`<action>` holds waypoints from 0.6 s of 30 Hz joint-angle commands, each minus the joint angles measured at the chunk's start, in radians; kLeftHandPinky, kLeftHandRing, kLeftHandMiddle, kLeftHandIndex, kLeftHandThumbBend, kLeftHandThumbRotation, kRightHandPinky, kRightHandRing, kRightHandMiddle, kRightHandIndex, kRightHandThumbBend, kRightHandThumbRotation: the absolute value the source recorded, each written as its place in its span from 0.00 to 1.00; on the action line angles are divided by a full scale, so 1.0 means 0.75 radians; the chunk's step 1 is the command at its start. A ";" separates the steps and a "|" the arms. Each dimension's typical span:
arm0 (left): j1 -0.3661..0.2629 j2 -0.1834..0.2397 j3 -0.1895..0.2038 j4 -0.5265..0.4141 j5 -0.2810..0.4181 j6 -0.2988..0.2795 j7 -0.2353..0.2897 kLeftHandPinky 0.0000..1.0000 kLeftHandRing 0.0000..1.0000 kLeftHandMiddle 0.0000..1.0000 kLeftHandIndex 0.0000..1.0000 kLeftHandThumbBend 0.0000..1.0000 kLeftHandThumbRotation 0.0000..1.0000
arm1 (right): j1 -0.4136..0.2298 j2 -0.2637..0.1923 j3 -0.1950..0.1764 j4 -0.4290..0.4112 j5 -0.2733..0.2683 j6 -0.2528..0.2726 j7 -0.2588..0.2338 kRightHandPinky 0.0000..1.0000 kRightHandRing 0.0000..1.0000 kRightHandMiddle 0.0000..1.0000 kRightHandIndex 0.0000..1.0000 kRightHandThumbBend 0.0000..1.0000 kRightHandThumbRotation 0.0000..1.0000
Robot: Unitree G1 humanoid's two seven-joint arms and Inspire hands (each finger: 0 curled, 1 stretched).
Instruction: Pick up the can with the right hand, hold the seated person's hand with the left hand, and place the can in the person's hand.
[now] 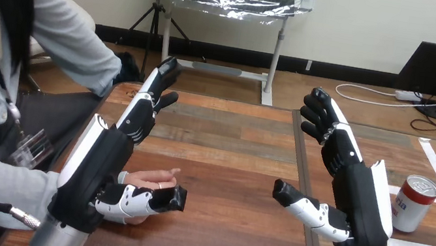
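Nothing is lifted yet, so I judge the step in hand to be the pick-up. The left hand (96, 166) should wait quietly beside the person's hand (150, 180), which lies on the worktop (228, 164), so the palm is not nudged aside. The right hand (360, 192) has its white back turned towards the can (414, 203), so it will likely need to turn or swing round until its palm faces the can. It should then close round the middle of the can, level, so the upright can does not tip.

The left arm comes up from the bottom edge. Its fingers (145, 105) are released and stretched away across the worktop, holding nothing, and its thumb lies across the near side of the person's hand. I cannot tell whether the thumb presses on that hand or only rests beside it. The right hand stands raised on edge above the worktop, its fingers (322, 116) released and slightly bent, its thumb pointing left, grasping nothing. The can stands upright just beside it on the right, apart from it, next to white tape lines
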 commanded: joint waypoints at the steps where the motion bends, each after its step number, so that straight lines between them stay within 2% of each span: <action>1: -0.077 -0.013 0.000 -0.059 -0.012 0.016 -0.015 0.94 1.00 1.00 1.00 1.00 0.66 | -0.077 0.008 -0.016 -0.023 0.002 -0.010 -0.019 0.87 0.89 0.91 0.92 1.00 0.57; 14: -0.092 -0.027 -0.001 -0.056 -0.053 0.029 -0.061 0.94 1.00 1.00 1.00 1.00 0.64 | -0.084 0.004 -0.023 -0.011 -0.016 -0.013 -0.039 0.87 0.89 0.92 0.92 1.00 0.58; 18: -0.097 -0.029 0.010 -0.052 -0.039 0.027 -0.060 0.94 1.00 1.00 1.00 1.00 0.65 | -0.084 0.003 -0.023 -0.010 -0.015 -0.013 -0.041 0.86 0.89 0.92 0.92 1.00 0.59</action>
